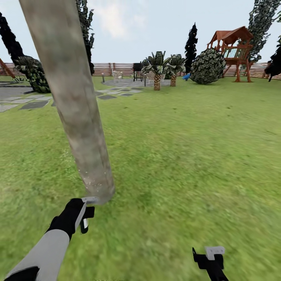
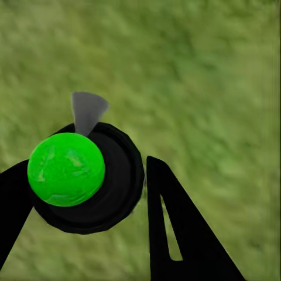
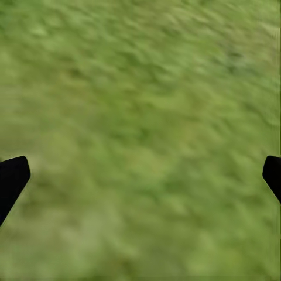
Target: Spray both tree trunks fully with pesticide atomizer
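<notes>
While the left gripper [image 1: 84,218] hangs low over the grass [image 1: 187,164], close to the foot of the tree trunk [image 1: 74,97], its fingers [image 2: 175,228] are closed around the pesticide atomizer [image 2: 88,184], a black round body with a bright green cap and a grey nozzle. Fine white specks of pesticide [image 1: 90,180] dot the lower part of the trunk. At the near right, the right gripper [image 1: 212,259] hovers above bare lawn with its fingertips [image 3: 12,178] spread wide and nothing between them. Palms [image 1: 157,72] and a wooden play tower [image 1: 234,50] stand by the far fence [image 1: 109,68].
</notes>
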You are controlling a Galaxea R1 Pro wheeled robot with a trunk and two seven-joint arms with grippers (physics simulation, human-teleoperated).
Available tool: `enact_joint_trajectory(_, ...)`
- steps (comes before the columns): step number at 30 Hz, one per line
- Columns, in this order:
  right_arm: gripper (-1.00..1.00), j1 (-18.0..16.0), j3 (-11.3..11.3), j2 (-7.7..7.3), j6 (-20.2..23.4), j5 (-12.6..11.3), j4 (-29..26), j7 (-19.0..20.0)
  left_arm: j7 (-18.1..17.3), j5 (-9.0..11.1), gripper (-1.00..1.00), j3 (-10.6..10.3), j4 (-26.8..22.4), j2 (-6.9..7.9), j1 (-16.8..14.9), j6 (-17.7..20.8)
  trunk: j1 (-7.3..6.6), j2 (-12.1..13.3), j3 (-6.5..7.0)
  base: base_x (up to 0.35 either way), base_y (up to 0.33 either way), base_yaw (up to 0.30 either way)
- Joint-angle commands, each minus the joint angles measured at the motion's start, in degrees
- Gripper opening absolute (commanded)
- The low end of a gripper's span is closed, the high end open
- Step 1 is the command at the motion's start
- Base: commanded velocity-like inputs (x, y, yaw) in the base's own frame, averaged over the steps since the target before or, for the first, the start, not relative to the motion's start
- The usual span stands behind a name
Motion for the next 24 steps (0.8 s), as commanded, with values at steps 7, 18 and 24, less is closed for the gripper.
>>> enact_joint_trajectory(7, 1.0, -0.1, -0.3, -0.09, -0.2, 0.5, 0.0, -0.3, -1.9, -0.9, -1.0, 0.0, -0.2, -0.08, -5.1, 0.9, -0.01, 0.0, -0.05, 0.0, 0.0, 0.235)
enact_joint_trajectory(18, 1.0, -0.1, -0.3, -0.17, -0.1, 0.5, 0.0, -0.3, -2.7, -1.2, -1.0, -0.3, 0.2, 1.38, -10.3, 1.5, -0.01, 0.0, -0.05, 0.0, 0.0, 0.012)
enact_joint_trajectory(24, 1.0, -0.1, -0.2, -0.18, -0.1, 0.5, 0.0, -0.3, -5.4, -1.2, -1.0, -3.4, 0.4, 3.52, -10.3, 1.9, -0.01, 0.0, -0.05, 0.0, 0.0, 0.0)
